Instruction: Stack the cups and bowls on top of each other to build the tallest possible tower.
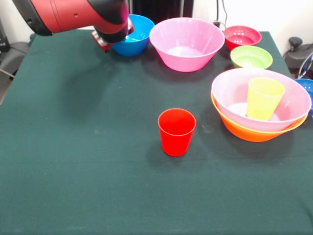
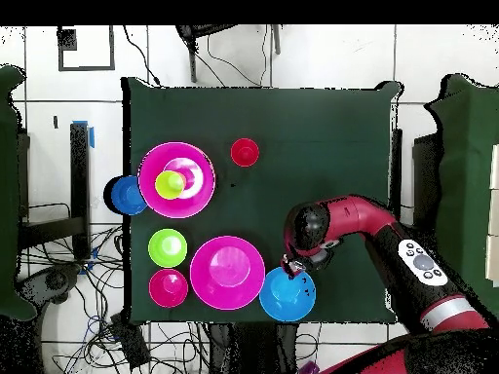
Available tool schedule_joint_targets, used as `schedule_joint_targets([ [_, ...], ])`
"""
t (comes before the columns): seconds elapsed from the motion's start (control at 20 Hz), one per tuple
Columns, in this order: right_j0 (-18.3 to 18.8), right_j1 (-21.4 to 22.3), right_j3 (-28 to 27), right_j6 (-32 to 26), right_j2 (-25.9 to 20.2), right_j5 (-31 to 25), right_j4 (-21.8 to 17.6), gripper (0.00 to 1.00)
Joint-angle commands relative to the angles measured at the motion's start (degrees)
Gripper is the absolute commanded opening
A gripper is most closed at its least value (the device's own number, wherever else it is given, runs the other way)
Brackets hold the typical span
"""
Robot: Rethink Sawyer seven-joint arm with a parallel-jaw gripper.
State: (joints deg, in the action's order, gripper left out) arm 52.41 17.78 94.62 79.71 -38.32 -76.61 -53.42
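Observation:
My gripper (image 1: pixel 104 41) sits at the rim of the light blue bowl (image 1: pixel 134 34), mostly hidden under the red arm; in the overhead view the gripper (image 2: pixel 290 263) is at the edge of that bowl (image 2: pixel 288 297). The tower (image 1: pixel 254 129) is a big orange bowl holding a big pink bowl (image 1: pixel 288 100) with the yellow cup (image 1: pixel 264 98) upright inside. The red cup (image 1: pixel 176 131) stands alone mid-table. A second big pink bowl (image 1: pixel 186 44), a small magenta-red bowl (image 1: pixel 242 36), a green bowl (image 1: pixel 251 57) and a dark blue bowl (image 1: pixel 307 87) stand apart. No red-orange bowl shows.
The dark green table (image 1: pixel 73 161) carries everything. In the overhead view the loose bowls crowd the edge near my base, with cables (image 2: pixel 107 321) on the floor beyond the table's left side.

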Motion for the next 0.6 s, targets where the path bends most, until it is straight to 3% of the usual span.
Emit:
schedule_joint_targets([
  [0.05, -2.42, -2.27, -1.39, -16.2, 2.46, 2.39, -5.31, 1.0],
  [0.1, -2.31, -2.33, -1.33, -16.13, 2.26, 2.34, -5.45, 0.0],
  [0.6, -2.26, -2.36, -1.29, -16.18, 2.05, 2.38, -5.46, 0.0],
])
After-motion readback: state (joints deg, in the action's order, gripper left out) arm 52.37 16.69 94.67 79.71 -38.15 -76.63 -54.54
